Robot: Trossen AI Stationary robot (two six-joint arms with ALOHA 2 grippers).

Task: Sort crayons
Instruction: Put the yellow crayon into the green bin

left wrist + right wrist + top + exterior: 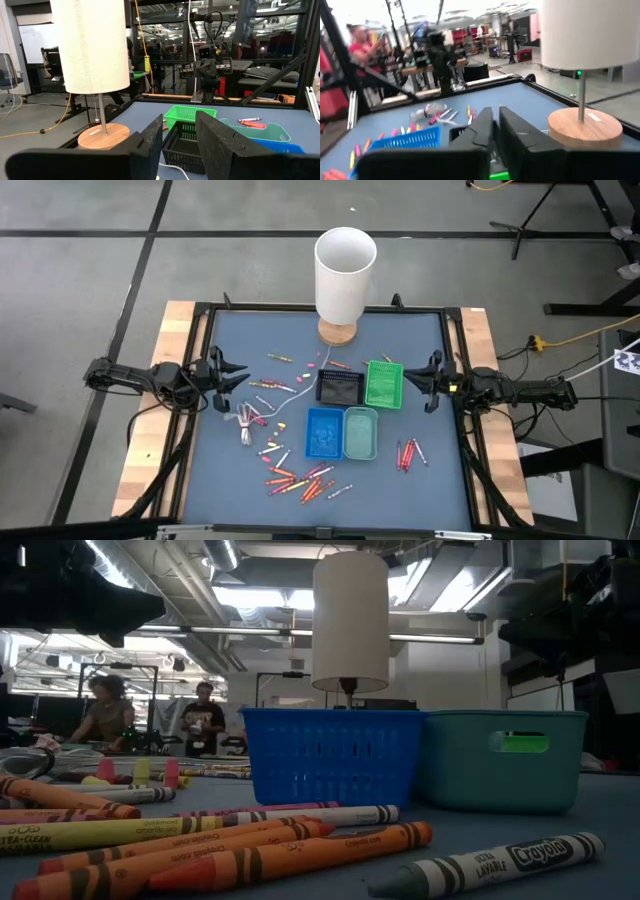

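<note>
Many crayons lie loose on the blue mat: a bunch near the front edge point(300, 478) point(290, 850), some at the left point(262, 416) point(437, 116), a few red ones at the right point(408, 452) point(250, 122). In the middle stand a black tray point(338, 388), a green tray point(383, 383), a blue tray point(323, 430) point(335, 755) and a teal tray point(361, 432) point(505, 755). My left gripper point(232, 375) point(179, 131) hovers open at the table's left edge. My right gripper point(430, 380) point(496, 125) hovers at the right edge, its fingers a narrow gap apart. Both hold nothing.
A white-shaded lamp point(345, 265) point(92, 45) on a round wooden foot point(337, 332) stands at the far middle. A thin white cord point(290, 395) runs to a bundle point(247, 420) at the left. Two people point(105, 715) stand in the room beyond.
</note>
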